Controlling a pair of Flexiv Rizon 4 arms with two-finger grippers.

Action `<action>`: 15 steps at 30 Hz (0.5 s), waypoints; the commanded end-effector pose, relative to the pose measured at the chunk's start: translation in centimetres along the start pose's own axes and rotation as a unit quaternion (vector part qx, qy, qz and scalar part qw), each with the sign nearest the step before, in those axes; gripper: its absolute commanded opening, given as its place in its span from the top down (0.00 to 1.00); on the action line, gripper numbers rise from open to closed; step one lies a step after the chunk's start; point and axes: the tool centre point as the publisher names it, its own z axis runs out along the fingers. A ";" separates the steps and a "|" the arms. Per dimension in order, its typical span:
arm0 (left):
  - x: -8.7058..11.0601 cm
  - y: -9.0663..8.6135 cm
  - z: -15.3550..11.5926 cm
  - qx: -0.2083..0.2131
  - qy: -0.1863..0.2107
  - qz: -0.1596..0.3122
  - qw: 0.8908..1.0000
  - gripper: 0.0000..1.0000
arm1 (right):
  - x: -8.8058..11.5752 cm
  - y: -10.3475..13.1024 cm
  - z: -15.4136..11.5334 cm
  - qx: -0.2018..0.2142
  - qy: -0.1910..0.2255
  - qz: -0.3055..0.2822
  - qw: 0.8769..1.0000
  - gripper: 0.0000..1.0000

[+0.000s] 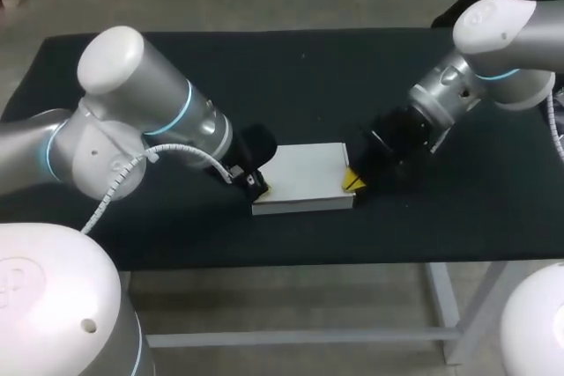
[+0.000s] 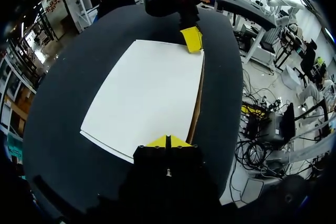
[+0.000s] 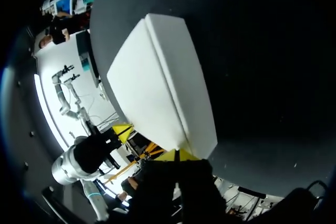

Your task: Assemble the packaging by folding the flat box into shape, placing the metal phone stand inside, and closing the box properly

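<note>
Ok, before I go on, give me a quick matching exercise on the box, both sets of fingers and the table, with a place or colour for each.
Things:
1. box
2. left fingers
3. right fingers
4. table

Places or colours:
A. yellow tips at the box's right end in the head view
B. white, lying mid-table between both arms
C. black, under everything
D. yellow tips at the box's left end in the head view

Pairs: 1-B, 2-D, 3-A, 4-C.
</note>
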 end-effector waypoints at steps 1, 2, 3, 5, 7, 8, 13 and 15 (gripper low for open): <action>0.9 -0.7 -0.9 -0.003 -0.011 -0.001 1.000 1.00 | 0.8 -0.8 -1.4 -0.014 0.000 -0.018 1.000 1.00; 1.1 -1.0 -1.1 -0.004 -0.012 -0.001 1.000 1.00 | 1.2 -1.0 -1.7 -0.018 0.001 -0.025 1.000 1.00; 1.2 -1.2 -1.3 -0.004 -0.013 -0.001 1.000 0.66 | 1.5 -1.1 -2.1 -0.023 0.002 -0.030 0.999 1.00; 1.5 -1.6 -1.7 -0.006 -0.015 -0.004 1.000 0.35 | 2.1 -1.2 -2.9 -0.032 0.004 -0.042 0.999 0.93; 1.7 -2.0 -2.1 -0.007 -0.014 -0.009 1.000 0.00 | 2.6 -1.2 -3.7 -0.039 0.007 -0.057 0.998 0.72; 1.8 -2.2 -2.3 -0.008 -0.015 -0.016 1.000 0.00 | 2.9 -1.3 -4.2 -0.045 0.006 -0.069 0.997 0.60; 2.9 -2.9 -3.4 -0.013 -0.009 -0.048 0.999 0.00 | 3.9 -1.1 -6.6 -0.077 0.006 -0.114 0.990 0.00; 3.5 -3.0 -4.0 -0.009 0.001 -0.063 0.998 0.00 | 4.2 -1.2 -7.7 -0.095 0.006 -0.139 0.986 0.00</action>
